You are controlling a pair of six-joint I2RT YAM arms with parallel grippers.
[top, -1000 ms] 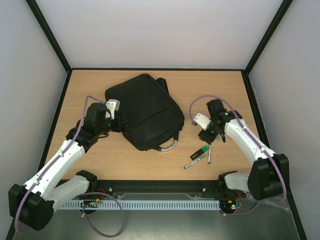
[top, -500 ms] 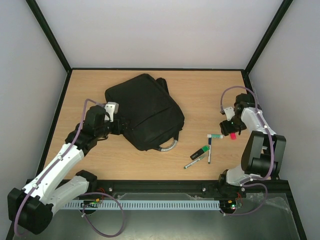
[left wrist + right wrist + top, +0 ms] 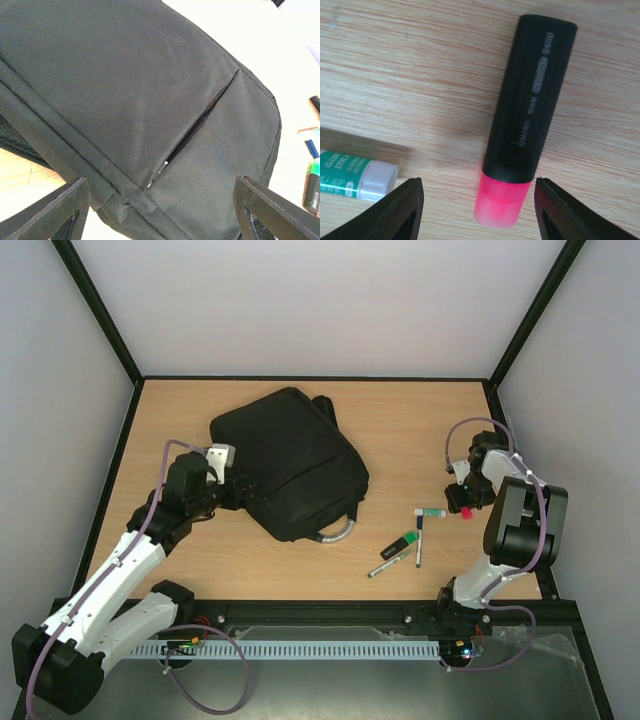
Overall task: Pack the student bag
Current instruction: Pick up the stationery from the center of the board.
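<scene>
Bag point(image 3: 290, 455) lies flat on the worktop point(image 3: 420, 430), left of centre; left hand point(image 3: 238, 490) gapes wide at its near-left edge; right hand point(image 3: 479, 207) stands open astride a pink highlighter point(image 3: 525, 110), not touching.

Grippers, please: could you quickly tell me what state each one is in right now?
Left gripper: open, empty, over the student bag.
Right gripper: open, empty, over the pink highlighter.

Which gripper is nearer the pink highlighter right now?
Right. The right gripper hovers directly over the pink highlighter, jaws open either side of it; the left gripper is far off, at the student bag.
</scene>
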